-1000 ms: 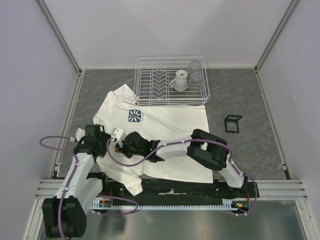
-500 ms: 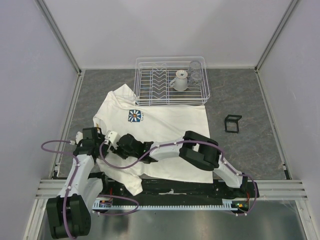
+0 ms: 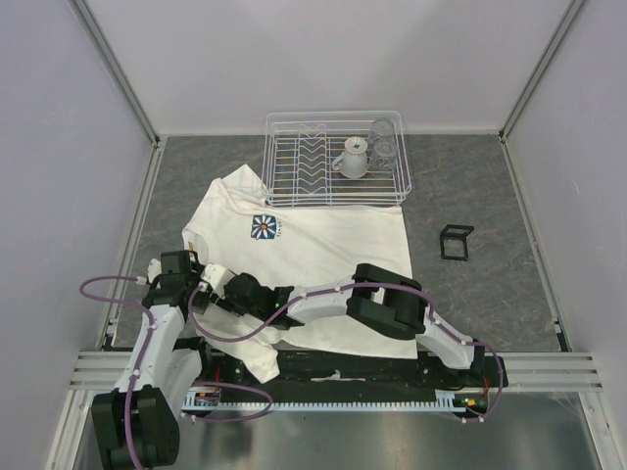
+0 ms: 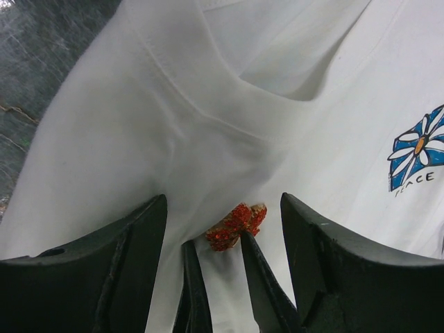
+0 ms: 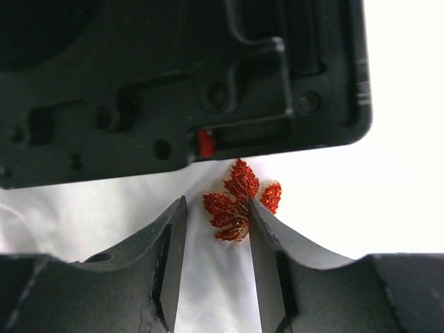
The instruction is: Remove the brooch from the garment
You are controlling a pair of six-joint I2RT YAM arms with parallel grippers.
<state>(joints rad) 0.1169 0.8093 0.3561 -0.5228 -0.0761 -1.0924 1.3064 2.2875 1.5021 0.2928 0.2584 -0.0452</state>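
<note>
While both claws stand spread, we record: brooch (image 5: 234,201), mid-frame in the right wrist view, sitting on the garment (image 5: 402,173) between the tips of the right claw (image 5: 216,207); left claw (image 4: 223,202) straddling both. We would pinch it squarely, then lift gently.

The left arm (image 3: 147,343) and right arm (image 3: 436,328) have white links, black joints and looping purple cables. The left pincer (image 4: 223,201) has broad, curved matte-black fingers; the right pincer (image 5: 217,208) has similar ones. A black housing (image 5: 139,83) shows slots, round holes and a red tab.
</note>
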